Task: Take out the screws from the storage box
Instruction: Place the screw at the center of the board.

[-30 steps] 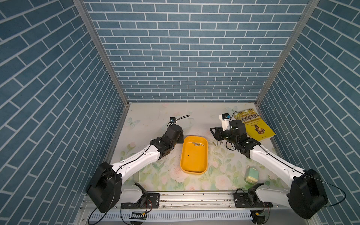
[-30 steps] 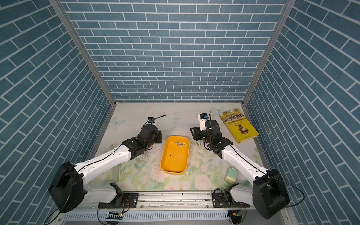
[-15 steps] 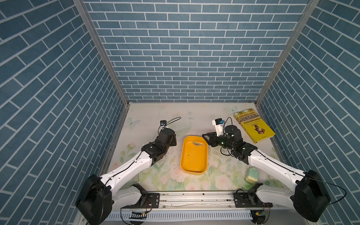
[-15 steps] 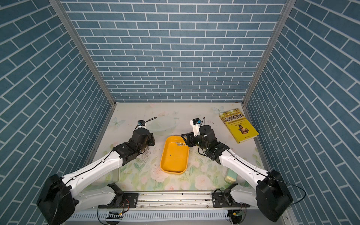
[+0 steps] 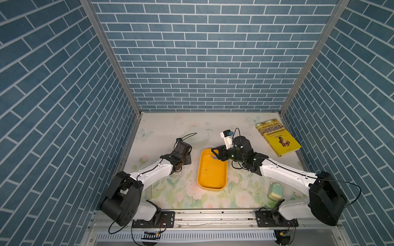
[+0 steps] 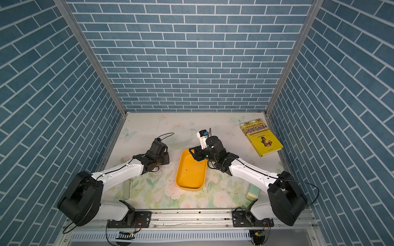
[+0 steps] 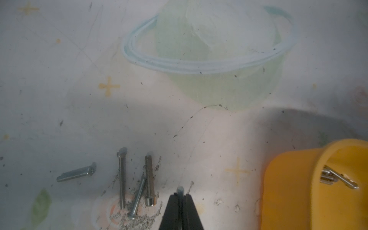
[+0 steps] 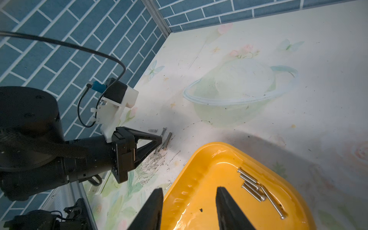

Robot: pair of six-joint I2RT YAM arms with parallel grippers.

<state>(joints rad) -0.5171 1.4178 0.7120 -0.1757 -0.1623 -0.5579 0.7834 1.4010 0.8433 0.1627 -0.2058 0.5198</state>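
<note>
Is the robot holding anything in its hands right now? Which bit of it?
The left gripper pinches what looks like one screw; only its end pokes out past the tips. The right gripper is open and empty.

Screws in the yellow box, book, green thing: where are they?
screws (image 8: 250, 182), right wrist view, one shaft in the pile
book (image 5: 279, 138), in a top view, cover middle
green thing (image 5: 275, 190), in a top view, top face

Glossy plastic storage box holds shiny, seemingly metal screws.
</note>
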